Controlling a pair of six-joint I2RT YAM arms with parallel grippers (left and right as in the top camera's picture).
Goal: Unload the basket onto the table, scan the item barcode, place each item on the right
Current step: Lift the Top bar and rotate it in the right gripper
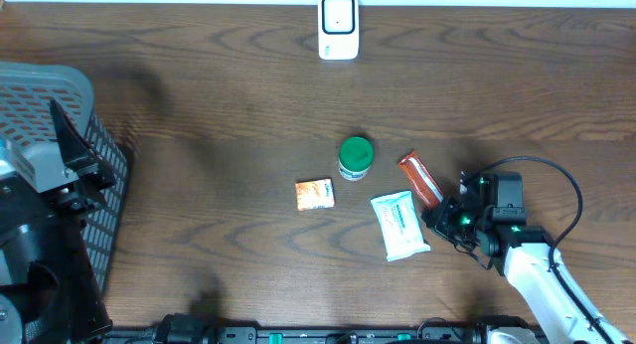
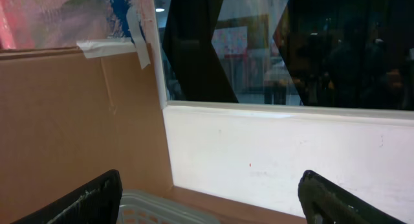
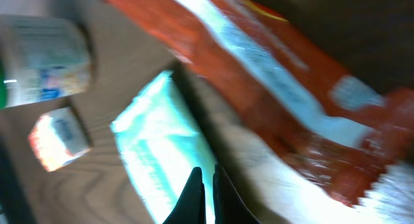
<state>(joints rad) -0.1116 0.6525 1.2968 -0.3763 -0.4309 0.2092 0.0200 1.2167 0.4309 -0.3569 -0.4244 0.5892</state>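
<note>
- Scanner [image 1: 338,27] stands midway along the table's [image 1: 199,95] far edge.
- Basket [image 1: 75,105] sits at the left edge.
- Jar [image 1: 355,157] stands near the centre, with the small packet [image 1: 314,193] to its front-left.
- Wipes pack [image 1: 399,225] lies front-right of the jar.
- Snack bar [image 1: 420,179] lies right of the jar, just behind the wipes pack.

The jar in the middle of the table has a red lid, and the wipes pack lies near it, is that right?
Not quite. The jar has a green lid, not a red one, as the overhead view shows. The wipes pack does lie near it.
</note>
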